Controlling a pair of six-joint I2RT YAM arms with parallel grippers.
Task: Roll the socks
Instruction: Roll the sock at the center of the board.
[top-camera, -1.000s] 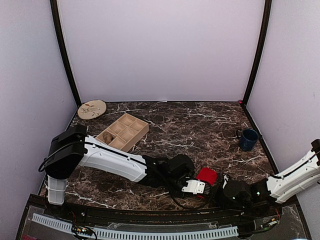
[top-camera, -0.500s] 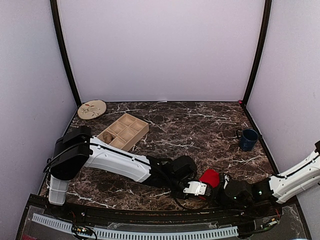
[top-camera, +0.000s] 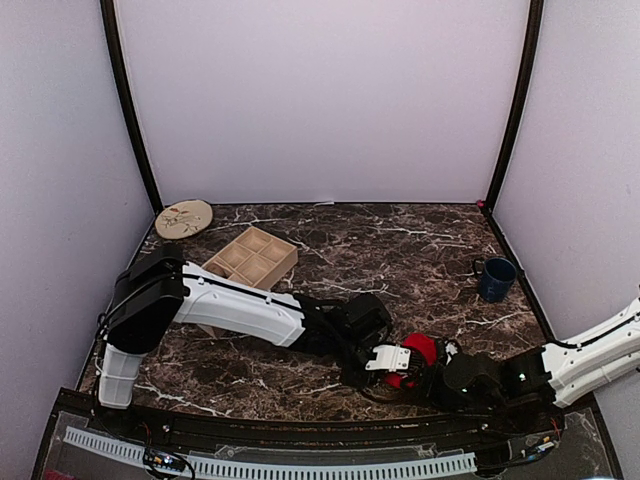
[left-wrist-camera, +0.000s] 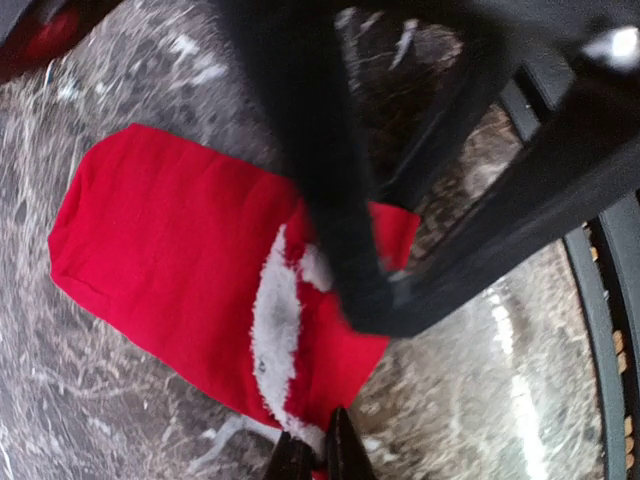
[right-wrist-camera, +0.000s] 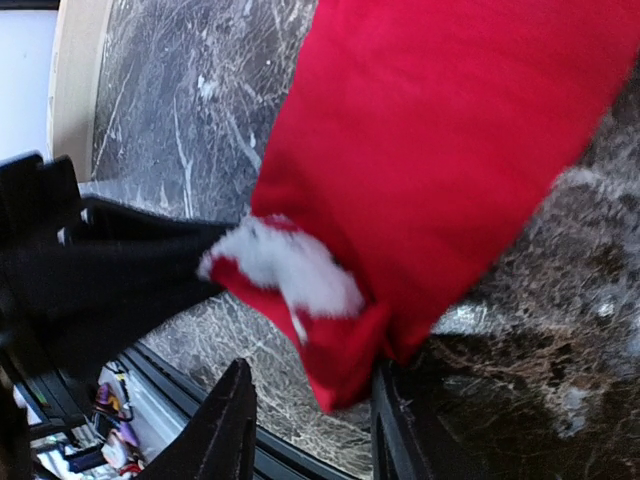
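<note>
In the top external view, the red sock (top-camera: 420, 347), pinched by the left gripper (left-wrist-camera: 320, 455) and straddled by the parted right gripper (right-wrist-camera: 312, 372), is found more bunched than before, so rolling is judged begun.

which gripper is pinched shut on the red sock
The left gripper: its tips meet on the red sock by its white patch; the right gripper's fingers stand apart.

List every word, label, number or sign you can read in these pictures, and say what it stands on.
None can be read. The red sock has a white patch with no lettering, the plate bears only a drawing too small to make out, and the blue mug shows no print.
</note>
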